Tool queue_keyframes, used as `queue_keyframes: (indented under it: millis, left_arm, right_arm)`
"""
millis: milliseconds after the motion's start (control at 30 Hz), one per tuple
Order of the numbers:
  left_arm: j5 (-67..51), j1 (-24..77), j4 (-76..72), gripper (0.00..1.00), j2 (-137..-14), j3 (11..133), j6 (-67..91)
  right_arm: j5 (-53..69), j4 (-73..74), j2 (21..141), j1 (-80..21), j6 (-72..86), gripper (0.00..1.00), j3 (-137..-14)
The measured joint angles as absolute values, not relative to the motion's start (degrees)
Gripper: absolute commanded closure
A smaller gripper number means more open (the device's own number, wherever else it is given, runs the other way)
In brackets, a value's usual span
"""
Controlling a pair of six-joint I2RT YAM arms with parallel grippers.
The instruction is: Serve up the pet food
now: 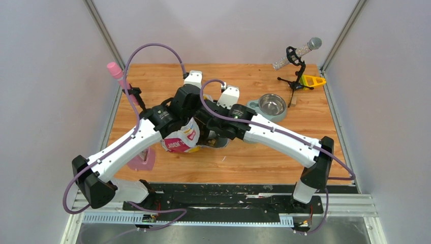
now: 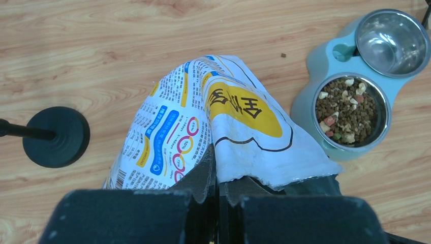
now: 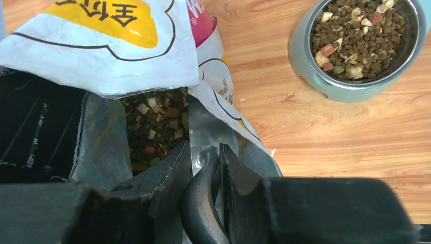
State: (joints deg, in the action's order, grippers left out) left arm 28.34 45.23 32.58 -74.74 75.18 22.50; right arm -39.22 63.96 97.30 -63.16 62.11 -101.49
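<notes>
The pet food fills one steel bowl (image 2: 346,109) (image 3: 363,36) of a teal double feeder (image 2: 305,99); the other bowl (image 2: 391,43) (image 1: 272,104) holds none. More kibble (image 3: 155,127) lies inside the open cartoon-print bag (image 2: 223,117) (image 1: 182,138). My left gripper (image 2: 217,158) is shut on the bag's torn upper edge and holds the mouth up. At the bag's mouth, my right gripper (image 3: 204,151) is shut on the dark grey scoop handle (image 3: 201,203). The scoop's cup is out of sight. From above, both wrists meet over the bag at the table's middle.
A pink-headed stand (image 1: 115,69) with a round black base (image 2: 56,136) is at the left. A silver microphone on a tripod (image 1: 300,53) and a yellow object (image 1: 311,80) are at the back right. A pink flat piece (image 1: 142,160) lies near the left arm.
</notes>
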Motion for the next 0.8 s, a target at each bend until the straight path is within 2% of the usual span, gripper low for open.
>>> queue_keyframes:
  millis: [200, 333, 800]
  left_arm:
    - [27.5, 44.7, 32.6, 1.00, -74.7, 75.2, 22.9]
    - [27.1, 44.6, 32.9, 1.00, -74.7, 75.2, 23.2]
    - [24.3, 45.2, 33.4, 1.00, -74.8, 74.7, 24.2]
  right_arm:
    - [-43.5, 67.6, 100.3, -63.5, 70.1, 1.00, -104.1]
    - [-44.5, 64.6, 100.7, -63.1, 72.0, 1.00, -101.5]
    - [-38.6, 23.0, 89.3, -56.9, 69.2, 1.00, -68.9]
